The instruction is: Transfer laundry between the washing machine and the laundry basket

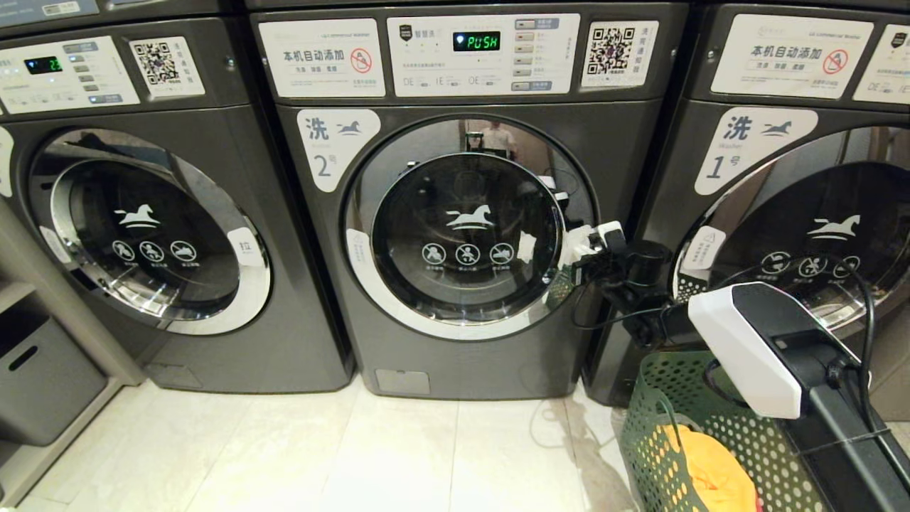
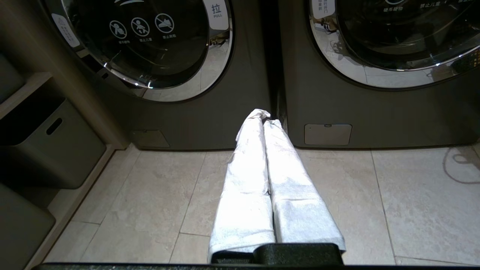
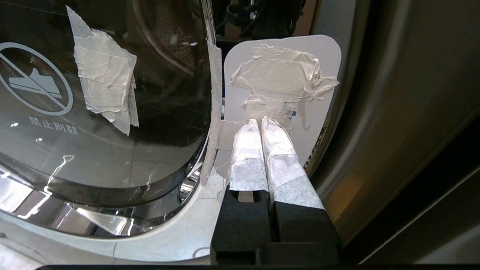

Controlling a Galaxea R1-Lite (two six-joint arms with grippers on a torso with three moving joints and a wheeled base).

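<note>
Laundry [image 1: 714,473] — soft, light orange-yellow cloth, best pinched at a raised fold — lies in the laundry basket [image 1: 657,427] at five o'clock from the washing machine [image 1: 462,220]. Right gripper [image 3: 261,122], fingers together and empty, meets the door's three-o'clock taped tab [image 3: 281,78]; left gripper [image 2: 264,119] — fingers together — hangs low.

1. The washing machine [image 1: 455,235] is finished in dark grey, with a chrome door rim and a white label bearing a blue "2".
2. The laundry basket [image 1: 657,419] is coloured green and patterned with round holes.
3. Orange-yellow laundry [image 1: 711,469] is seen inside it.
4. The floor tiles [image 1: 355,455] are coloured cream.
</note>
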